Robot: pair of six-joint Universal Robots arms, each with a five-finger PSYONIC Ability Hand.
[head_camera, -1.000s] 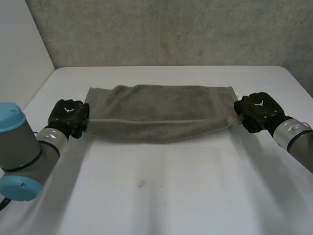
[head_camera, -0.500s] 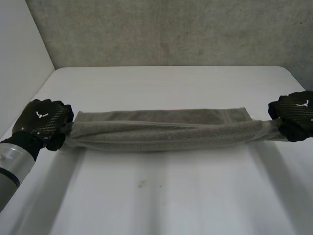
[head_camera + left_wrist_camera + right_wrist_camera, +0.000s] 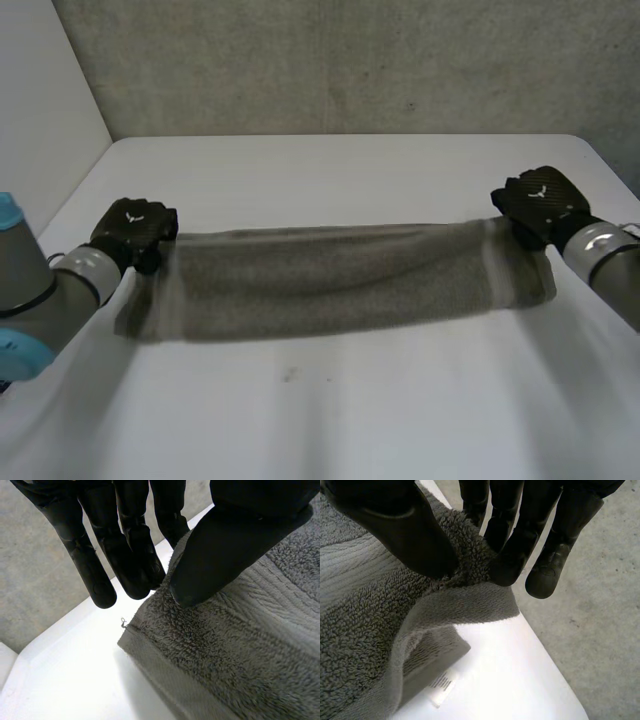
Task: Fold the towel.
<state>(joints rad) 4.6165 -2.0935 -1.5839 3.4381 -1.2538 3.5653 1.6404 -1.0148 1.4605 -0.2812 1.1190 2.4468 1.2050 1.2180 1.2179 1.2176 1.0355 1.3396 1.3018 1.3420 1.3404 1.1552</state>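
Table [image 3: 330, 420] | left hand [image 3: 135, 228], right hand [image 3: 540, 200] pinch towel [image 3: 330, 280] | right wrist view: label [image 3: 441, 684]

We see the towel [image 3: 330, 280] as grey terry cloth: soft, matt looped pile, a flatter ribbed band near its hem, and a flat white label [image 3: 441, 684]. The table [image 3: 350, 420] is white and smooth with a faint sheen. At the upper frame, the wall [image 3: 350, 60] looks like rough, matt concrete. The left hand [image 3: 133, 232] and right hand [image 3: 540, 200] have black, weave-patterned backs, and the fingers [image 3: 92, 575] are smooth and dully glossy.
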